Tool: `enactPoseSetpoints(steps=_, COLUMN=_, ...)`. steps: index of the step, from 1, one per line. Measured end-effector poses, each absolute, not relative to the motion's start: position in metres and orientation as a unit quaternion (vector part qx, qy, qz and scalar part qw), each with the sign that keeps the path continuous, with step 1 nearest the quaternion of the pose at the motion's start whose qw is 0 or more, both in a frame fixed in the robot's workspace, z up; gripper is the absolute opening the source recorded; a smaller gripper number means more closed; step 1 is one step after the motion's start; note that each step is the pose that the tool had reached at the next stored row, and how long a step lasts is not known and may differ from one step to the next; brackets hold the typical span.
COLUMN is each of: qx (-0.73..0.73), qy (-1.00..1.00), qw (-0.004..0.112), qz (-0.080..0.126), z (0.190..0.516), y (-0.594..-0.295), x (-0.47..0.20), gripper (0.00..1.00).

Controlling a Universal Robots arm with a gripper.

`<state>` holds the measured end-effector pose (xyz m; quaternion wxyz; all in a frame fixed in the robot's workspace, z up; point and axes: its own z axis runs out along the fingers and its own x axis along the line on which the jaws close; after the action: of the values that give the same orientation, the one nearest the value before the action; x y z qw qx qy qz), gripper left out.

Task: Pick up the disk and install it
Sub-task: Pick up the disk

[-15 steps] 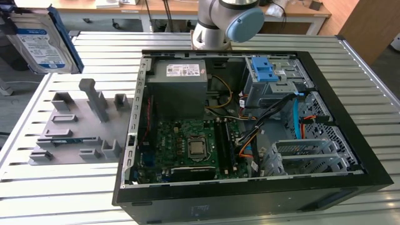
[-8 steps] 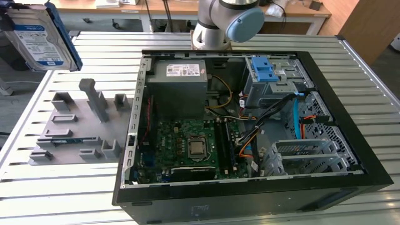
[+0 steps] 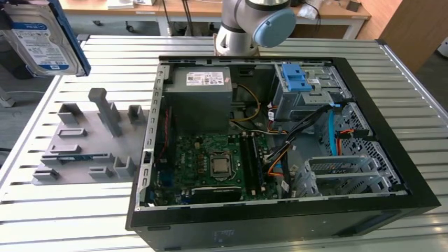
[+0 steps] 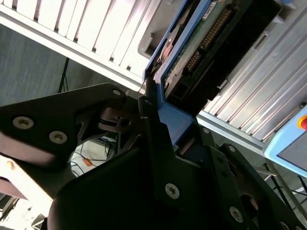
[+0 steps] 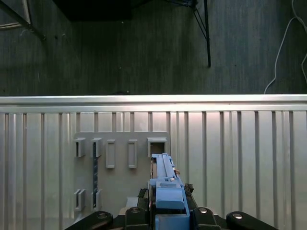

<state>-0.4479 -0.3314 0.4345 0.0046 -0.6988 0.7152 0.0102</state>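
Exterior view: the disk (image 3: pixel 42 42) hangs on edge at the upper left of the frame, in the air above the slatted surface (image 3: pixel 392 68).

The claw (image 4: pixel 169 120) pinches the disk by its blue carrier frame, as the second wrist view shows. The connector end faces the gripper, which I judge keeps the other end free to enter a bay. Beneath it on the surface lies the grey slotted holder (image 3: pixel 84 152), whose slots seem made to stand parts upright for such an edge grip. Well apart, toward the frame's right, the open computer case (image 3: pixel 280 223) exposes the drive bay (image 3: pixel 308 97) under its blue latch (image 3: pixel 294 77). The install is not yet done.
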Motion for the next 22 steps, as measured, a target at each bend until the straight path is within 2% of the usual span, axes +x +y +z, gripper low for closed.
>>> enactPoseSetpoints(steps=22, qx=-0.699, qy=0.715, qw=0.005, qz=0.01, z=0.459, y=-0.331, x=-0.448, gripper=0.36)
